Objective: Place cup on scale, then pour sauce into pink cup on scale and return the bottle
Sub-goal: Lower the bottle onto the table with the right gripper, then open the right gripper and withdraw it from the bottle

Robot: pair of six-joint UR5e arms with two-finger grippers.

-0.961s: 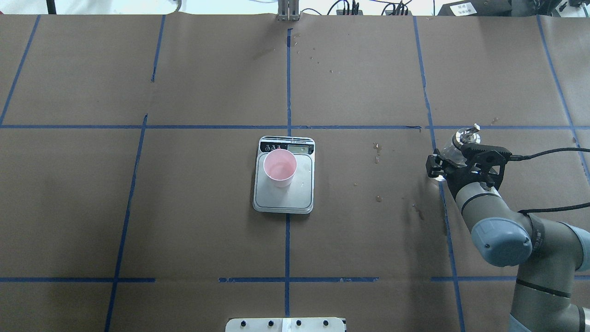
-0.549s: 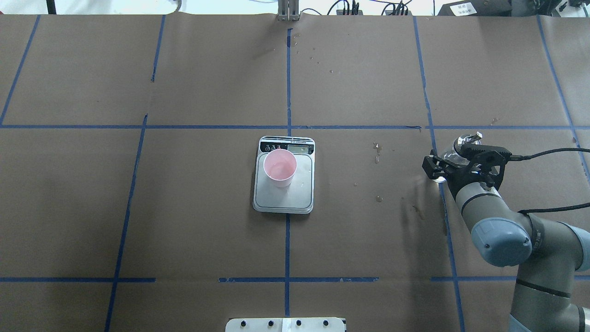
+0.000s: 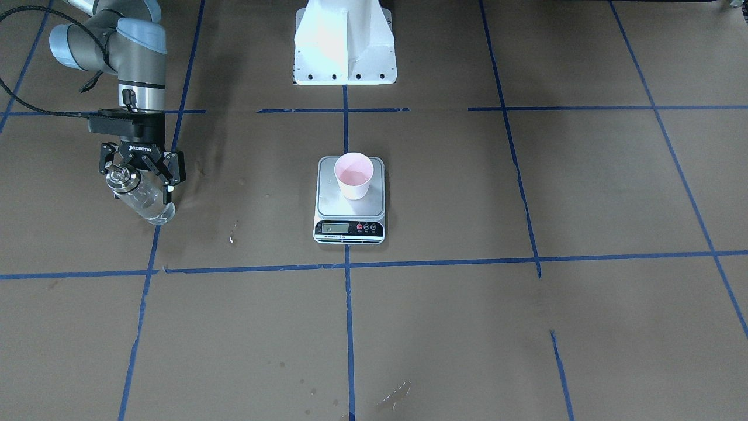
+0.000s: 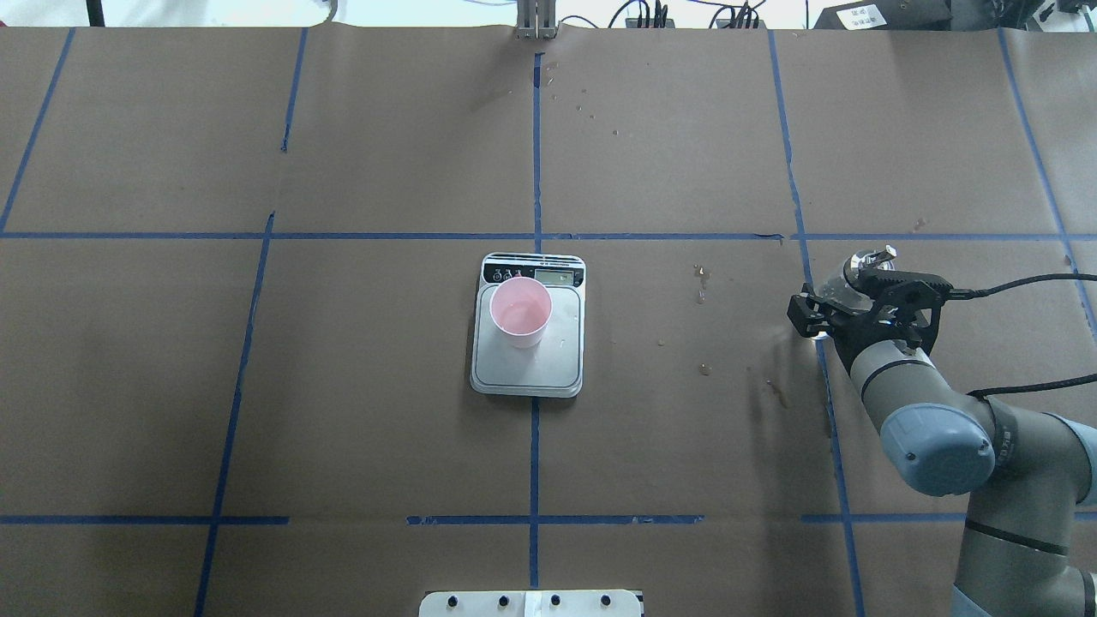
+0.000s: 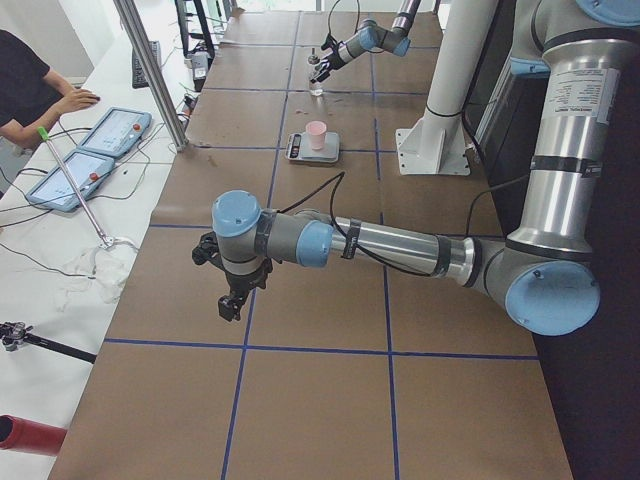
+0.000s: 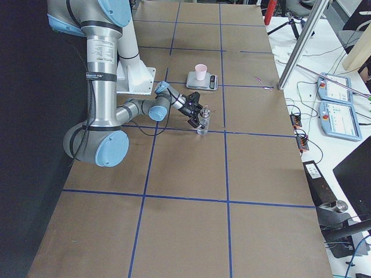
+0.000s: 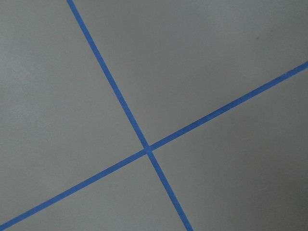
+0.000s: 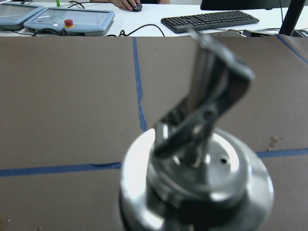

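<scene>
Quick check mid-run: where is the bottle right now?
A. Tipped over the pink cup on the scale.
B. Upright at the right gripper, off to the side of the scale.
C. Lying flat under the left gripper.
B: the bottle stands upright between the right gripper's fingers, well away from the scale, where the cup sits alone.

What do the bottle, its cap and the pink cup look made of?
Bottle: clear glass, seemingly; the table shows through it. Cap: polished metal, mirror-bright reflections. Cup: matte pale pink, paper or plastic; I cannot tell which.
</scene>
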